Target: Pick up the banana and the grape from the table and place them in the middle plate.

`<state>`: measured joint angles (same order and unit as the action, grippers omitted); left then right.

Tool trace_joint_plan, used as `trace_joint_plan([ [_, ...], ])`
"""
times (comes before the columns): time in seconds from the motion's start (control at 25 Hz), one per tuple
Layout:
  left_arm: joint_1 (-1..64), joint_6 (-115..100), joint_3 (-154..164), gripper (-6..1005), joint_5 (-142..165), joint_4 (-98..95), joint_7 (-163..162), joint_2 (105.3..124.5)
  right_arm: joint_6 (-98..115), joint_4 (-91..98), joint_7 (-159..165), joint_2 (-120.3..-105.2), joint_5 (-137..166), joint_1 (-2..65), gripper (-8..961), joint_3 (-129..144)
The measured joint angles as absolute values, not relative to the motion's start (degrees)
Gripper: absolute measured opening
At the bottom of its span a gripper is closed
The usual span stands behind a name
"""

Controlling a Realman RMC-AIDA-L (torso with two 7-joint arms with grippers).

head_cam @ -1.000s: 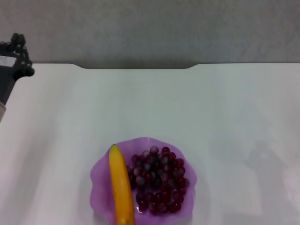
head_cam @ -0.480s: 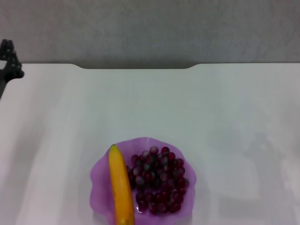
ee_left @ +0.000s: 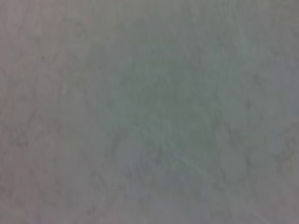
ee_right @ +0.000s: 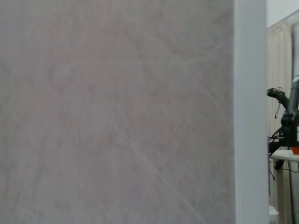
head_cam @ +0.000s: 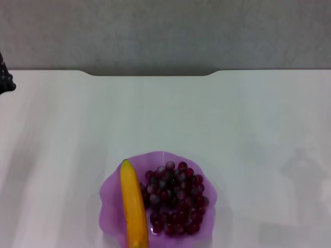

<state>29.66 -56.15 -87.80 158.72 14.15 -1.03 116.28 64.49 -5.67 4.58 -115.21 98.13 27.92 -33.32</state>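
My left gripper has pulled back since a second ago: then its dark bulk sat well inside the upper left of the head frame, over the worktop's far left corner; half a second ago only part of it showed; now just a sliver is left at the frame's left edge. I cannot tell whether its fingers are apart or together. My right gripper does not show in the head view at all. Nothing on the worktop has shifted.

The plate sits at the bottom centre of the head frame, its near rim cut off by the lower edge. The banana lies in its left half, running from the far rim toward me, green tip at the far end. The grape fills the plate's right half, just beside the banana and touching it along part of its length.

The worktop spreads white and bare on all sides of the plate, with wide room to left, right and beyond. Its far edge runs straight across the upper frame, with a shallow notch in the middle, against a grey wall.

The left wrist view shows only a blank grey surface. The right wrist view shows a pale grey surface and a white vertical edge, with another robot arm far off beyond it.
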Motion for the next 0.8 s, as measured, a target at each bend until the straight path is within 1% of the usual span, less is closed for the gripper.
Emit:
trace_joint_plan([
  [0.2,31.37,-54.69,-87.80,62,156.50,11.58,-1.05,116.25,64.66,-4.90,8.30,-115.20,96.23,28.34,32,-33.38],
  [0.36,32.96,-51.47,-87.84,62,154.28,10.48,-1.06,116.16,60.57,-3.82,8.22,-115.19,91.16,29.99,32,-33.31],
  [0.8,36.00,-44.69,-93.44,62,154.11,8.82,-0.93,115.49,53.52,0.04,7.91,-114.95,90.85,35.21,32,-32.88],
])
